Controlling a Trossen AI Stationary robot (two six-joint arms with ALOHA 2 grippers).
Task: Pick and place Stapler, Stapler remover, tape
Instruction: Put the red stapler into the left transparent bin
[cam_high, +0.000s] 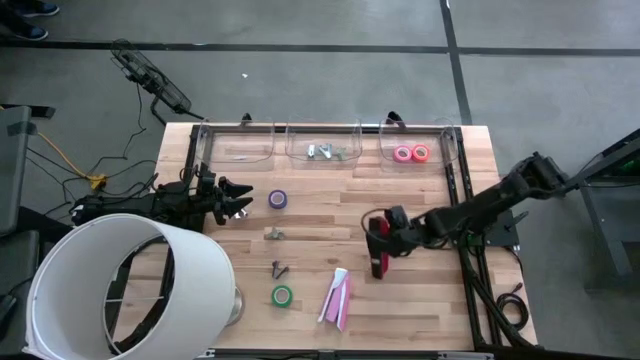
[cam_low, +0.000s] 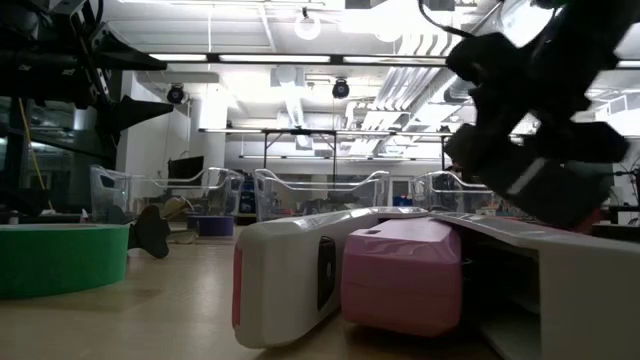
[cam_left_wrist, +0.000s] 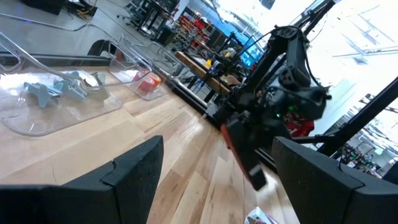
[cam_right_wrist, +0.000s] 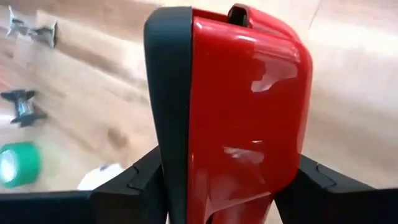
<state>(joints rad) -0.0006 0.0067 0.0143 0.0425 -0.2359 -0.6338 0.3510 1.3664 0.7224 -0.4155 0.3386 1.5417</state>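
Right gripper (cam_right_wrist: 231, 186) clamps red stapler (cam_right_wrist: 242, 106) between its fingers (cam_right_wrist: 134, 180); left gripper (cam_left_wrist: 214, 180) open, nothing between fingers.

a red stapler (cam_high: 379, 247) with a black underside sits gripped on the bench's right half. a pink-and-white stapler pair (cam_high: 336, 297) lies near the front edge, a green tape roll (cam_high: 282, 295) just beside it, a purple roll (cam_high: 278, 199) farther back. pink and red-orange rolls (cam_high: 411, 153) rest in the right clear bin, grey staple removers (cam_high: 322, 152) in the middle bin.
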